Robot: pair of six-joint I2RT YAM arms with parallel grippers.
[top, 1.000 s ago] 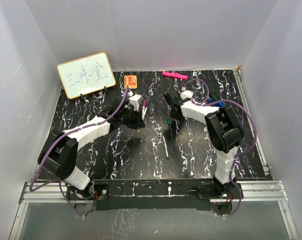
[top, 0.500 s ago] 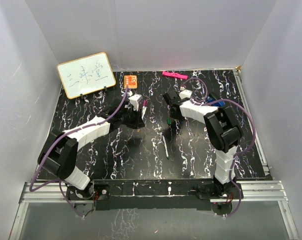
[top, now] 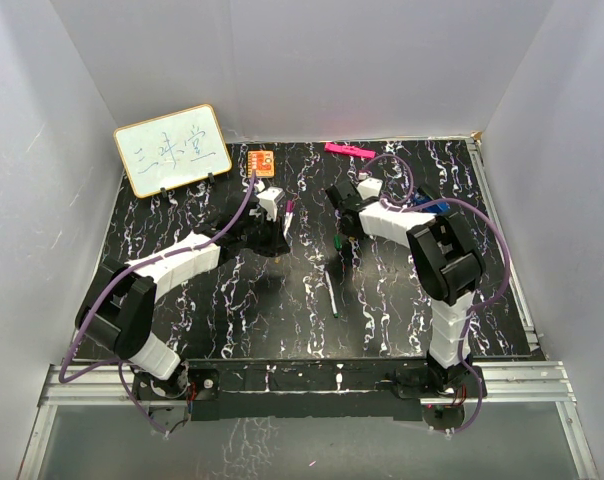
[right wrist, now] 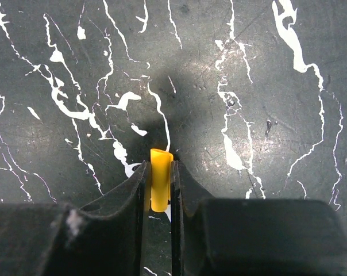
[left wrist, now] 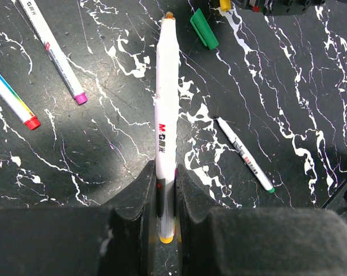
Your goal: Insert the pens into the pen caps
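Both arms stretched forward, wrists close together; left gripper (left wrist: 166, 170) clamped a pen (left wrist: 166, 109), right gripper (right wrist: 160, 168) pinched a cap (right wrist: 160, 187).

We see an evenly lit overhead view: white walls (top: 302, 70) glow bright, the black marbled table (top: 232, 320) is dark, with soft shadows beneath the arms (top: 177, 260). In both wrist views the near fingers (left wrist: 127, 201) are blurred, out of focus, and a dark shadow pools ahead of them.

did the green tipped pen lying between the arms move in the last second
No. In the top view, the green-tipped pen lies at the same spot and angle, judged against the pink bar behind it.
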